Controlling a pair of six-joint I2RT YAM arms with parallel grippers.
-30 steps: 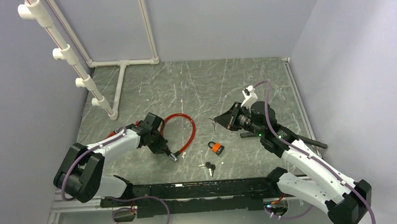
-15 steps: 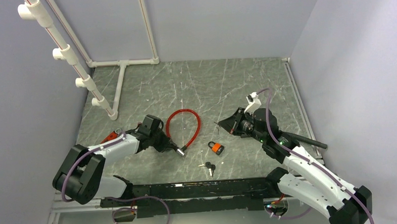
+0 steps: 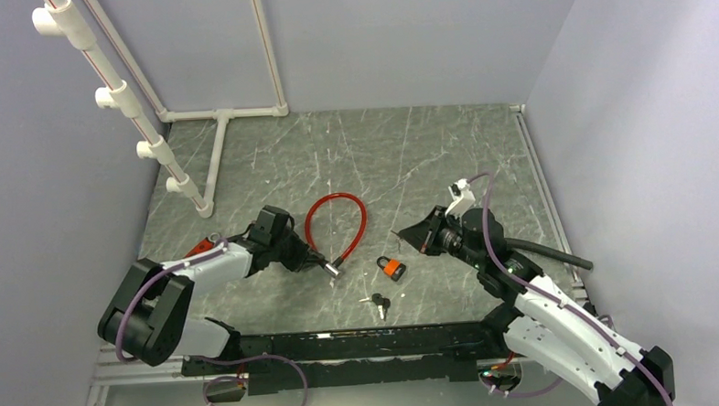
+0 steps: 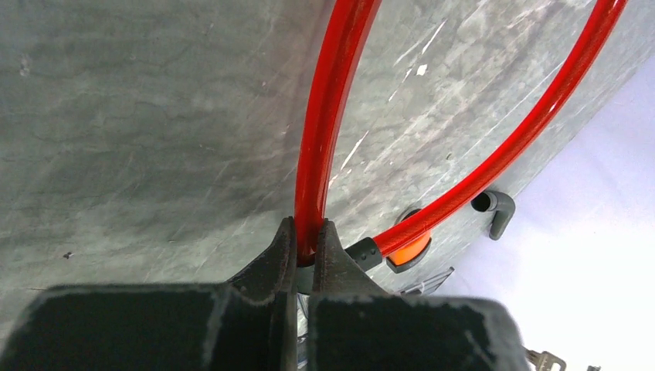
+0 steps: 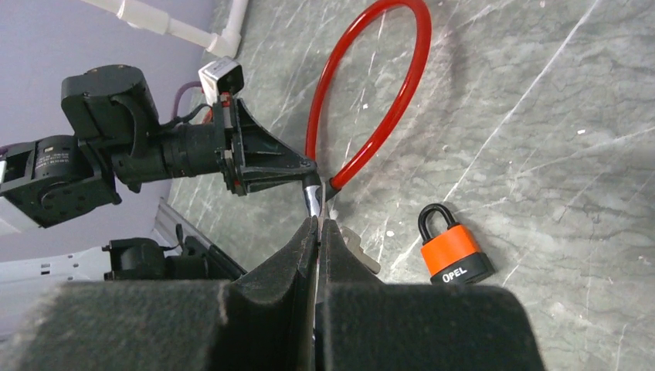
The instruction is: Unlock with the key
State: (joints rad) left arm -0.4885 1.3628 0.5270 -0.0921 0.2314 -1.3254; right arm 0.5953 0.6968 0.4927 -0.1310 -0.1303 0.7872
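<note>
A red cable lock (image 3: 338, 224) lies looped on the grey table. My left gripper (image 3: 311, 258) is shut on the cable just behind its silver lock end (image 3: 331, 268); in the left wrist view my left gripper (image 4: 309, 238) clamps the red cable (image 4: 324, 131). My right gripper (image 3: 401, 231) is shut on a thin key; a second key (image 5: 360, 252) hangs beside its fingers. In the right wrist view my right gripper (image 5: 318, 226) points at the silver lock end (image 5: 311, 198), still apart from it.
An orange padlock (image 3: 392, 268) marked OPEL (image 5: 453, 249) lies between the grippers. A small bunch of keys (image 3: 378, 303) lies near the front rail. A white pipe frame (image 3: 215, 127) stands at the back left.
My left gripper has swung the cable lock to the right, with its lock end toward the right arm. My right gripper has come down and nearer, toward the lock end.
</note>
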